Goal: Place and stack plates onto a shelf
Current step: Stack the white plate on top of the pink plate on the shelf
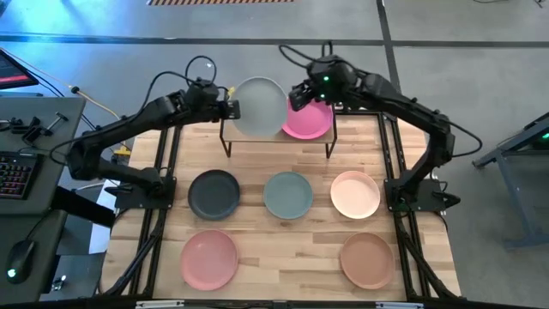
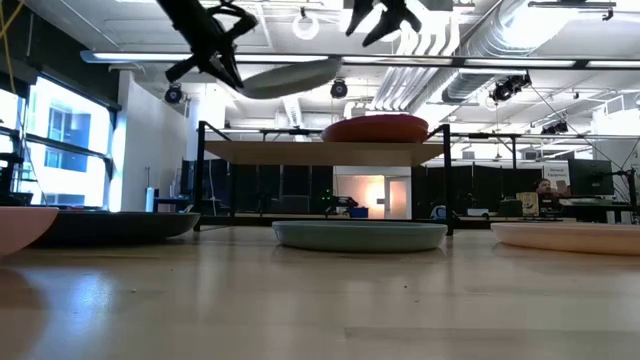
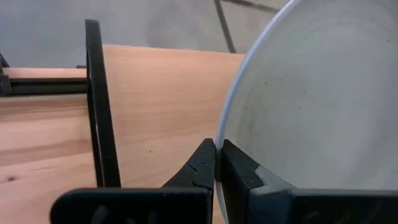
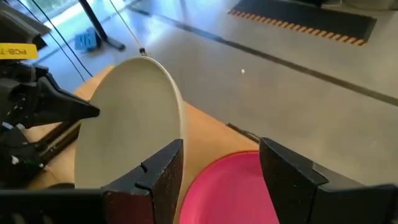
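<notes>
My left gripper is shut on the white-grey plate, which hovers over the left half of the shelf. In the low view that plate is clear above the shelf's top. The magenta plate rests by its base on the shelf's right half. My right gripper is open just above the magenta plate's far-left rim and touches nothing. In the right wrist view the magenta plate lies below the open fingers, with the white-grey plate beyond. My left gripper pinches the white-grey plate's left rim between its two fingers, one above and one below the rim. The fingers come slanting down from the table's left. The plate is lifted clear of the shelf, slightly tilted, and reaches out to the right of the gripper.
Five more plates lie on the tabletop nearer than the shelf: charcoal, sage green, cream-peach, light pink and tan. The shelf's black legs stand just beyond the charcoal plate.
</notes>
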Available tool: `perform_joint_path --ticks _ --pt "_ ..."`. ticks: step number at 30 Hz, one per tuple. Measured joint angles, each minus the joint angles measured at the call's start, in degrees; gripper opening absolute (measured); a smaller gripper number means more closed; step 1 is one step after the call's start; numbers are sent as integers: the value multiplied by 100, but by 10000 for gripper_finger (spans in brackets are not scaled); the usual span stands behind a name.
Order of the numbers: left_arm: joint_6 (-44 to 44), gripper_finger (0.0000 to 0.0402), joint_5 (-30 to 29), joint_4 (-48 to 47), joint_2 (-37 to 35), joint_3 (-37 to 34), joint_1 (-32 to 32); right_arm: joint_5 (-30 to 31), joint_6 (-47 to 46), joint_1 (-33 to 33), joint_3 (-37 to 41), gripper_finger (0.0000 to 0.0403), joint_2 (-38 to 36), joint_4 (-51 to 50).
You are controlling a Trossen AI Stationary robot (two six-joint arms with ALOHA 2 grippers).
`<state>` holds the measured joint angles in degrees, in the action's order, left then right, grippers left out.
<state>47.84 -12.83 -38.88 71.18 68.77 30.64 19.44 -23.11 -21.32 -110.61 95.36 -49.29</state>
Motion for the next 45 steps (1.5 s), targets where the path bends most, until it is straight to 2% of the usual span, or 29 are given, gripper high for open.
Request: perform_joint_path --ticks 9,22,25,34,45 --pt "-40 0 0 15 266 -2 0 -142 -92 64 0 192 390 -187" --pt "-160 0 34 199 269 -2 -1 -149 -146 111 4 189 699 -420" --pt "-162 0 29 205 269 -2 -1 -114 -151 112 4 163 710 -418" --pt "-210 0 25 545 269 -4 -1 -46 -157 111 4 16 708 -382" --pt "-464 12 42 612 269 -7 -1 -37 -145 107 4 2 705 -433"
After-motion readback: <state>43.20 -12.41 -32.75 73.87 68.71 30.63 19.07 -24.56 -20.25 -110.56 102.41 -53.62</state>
